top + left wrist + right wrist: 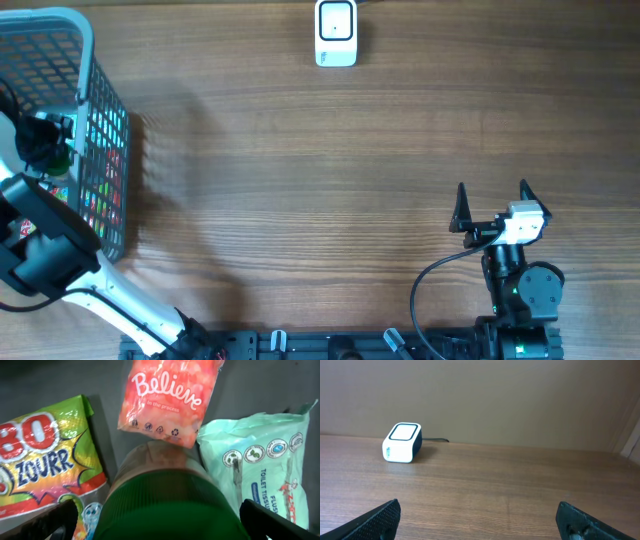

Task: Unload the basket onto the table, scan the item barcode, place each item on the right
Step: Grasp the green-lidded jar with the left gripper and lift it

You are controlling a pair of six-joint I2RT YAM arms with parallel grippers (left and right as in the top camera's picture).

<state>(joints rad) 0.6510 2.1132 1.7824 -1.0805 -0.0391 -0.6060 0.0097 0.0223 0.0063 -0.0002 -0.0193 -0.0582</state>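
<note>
Gently lower the wide-spread left gripper squarely around the green jar in the basket at nine o'clock, keeping the equally wide right gripper parked at four o'clock.

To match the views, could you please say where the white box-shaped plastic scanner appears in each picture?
Overhead: white box-shaped scanner at top edge, centre.
Left wrist: not in view.
Right wrist: scanner left of centre.
Shared landmark: brown wooden table, overhead and right wrist.
</note>
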